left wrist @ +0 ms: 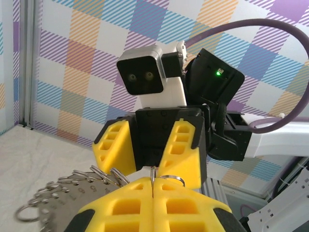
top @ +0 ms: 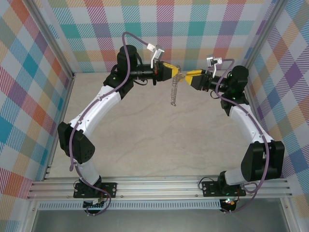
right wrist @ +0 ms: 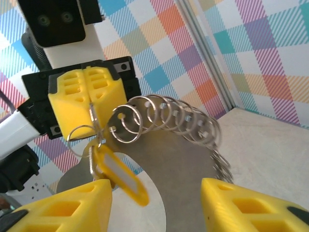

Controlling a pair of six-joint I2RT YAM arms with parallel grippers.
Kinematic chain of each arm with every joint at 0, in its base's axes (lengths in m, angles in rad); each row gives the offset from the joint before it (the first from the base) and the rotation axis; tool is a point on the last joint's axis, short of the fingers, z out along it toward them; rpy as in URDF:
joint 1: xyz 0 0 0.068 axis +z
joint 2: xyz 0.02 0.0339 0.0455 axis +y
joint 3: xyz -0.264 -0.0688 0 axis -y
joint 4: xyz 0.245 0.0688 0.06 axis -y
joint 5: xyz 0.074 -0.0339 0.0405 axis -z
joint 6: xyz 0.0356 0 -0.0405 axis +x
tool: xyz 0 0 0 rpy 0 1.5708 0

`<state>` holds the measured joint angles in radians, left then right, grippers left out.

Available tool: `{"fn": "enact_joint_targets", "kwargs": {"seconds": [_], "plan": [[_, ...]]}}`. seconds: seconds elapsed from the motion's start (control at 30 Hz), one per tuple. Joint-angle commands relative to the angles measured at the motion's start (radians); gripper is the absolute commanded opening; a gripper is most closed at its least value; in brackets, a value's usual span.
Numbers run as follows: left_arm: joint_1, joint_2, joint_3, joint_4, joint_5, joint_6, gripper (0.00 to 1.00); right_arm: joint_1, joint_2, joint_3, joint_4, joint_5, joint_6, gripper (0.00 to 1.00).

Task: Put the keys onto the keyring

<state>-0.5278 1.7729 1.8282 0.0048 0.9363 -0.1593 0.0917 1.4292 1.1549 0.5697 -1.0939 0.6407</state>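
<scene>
"Grippers?"
"I saw my left gripper (right wrist: 89, 104) pinching the keyring (right wrist: 183, 154). My right gripper (right wrist: 154, 208) stood spread."
"Key?"
"The key (right wrist: 118, 171) hung just below the left tips, beside the keyring."

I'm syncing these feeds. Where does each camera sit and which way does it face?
Top external: above and behind, looking down on the beige table, left arm and right arm.
Left wrist: on the left arm, looking over the shut yellow left fingers at the open yellow right fingers.
Right wrist: the reverse, over the right fingers at the left fingers.
Both wrist views share the silvery ring-edged metal keyring.
</scene>
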Motion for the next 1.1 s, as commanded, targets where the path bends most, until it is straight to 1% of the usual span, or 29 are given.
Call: {"fn": "enact_joint_targets", "kwargs": {"seconds": [0.0,0.37,0.7,0.83,0.97,1.07], "plan": [[0.005,-0.036,-0.005,0.100,0.015,-0.048,0.00,0.003,-0.025,-0.007,0.116,-0.064,0.037,0.54],[0.003,-0.021,0.000,0.126,0.023,-0.083,0.00,0.034,-0.004,0.018,0.117,-0.086,0.029,0.53],[0.003,-0.009,0.002,0.131,0.030,-0.098,0.00,0.065,0.029,0.062,0.114,-0.078,0.025,0.49],[0.003,-0.007,-0.008,0.152,0.025,-0.118,0.00,0.074,0.043,0.076,0.113,-0.074,0.027,0.41],[0.003,-0.009,-0.029,0.192,0.004,-0.149,0.00,0.075,0.046,0.078,0.108,-0.067,0.027,0.25],[0.003,-0.009,-0.058,0.255,-0.018,-0.200,0.00,0.075,0.046,0.078,0.096,-0.061,0.022,0.14]]}}
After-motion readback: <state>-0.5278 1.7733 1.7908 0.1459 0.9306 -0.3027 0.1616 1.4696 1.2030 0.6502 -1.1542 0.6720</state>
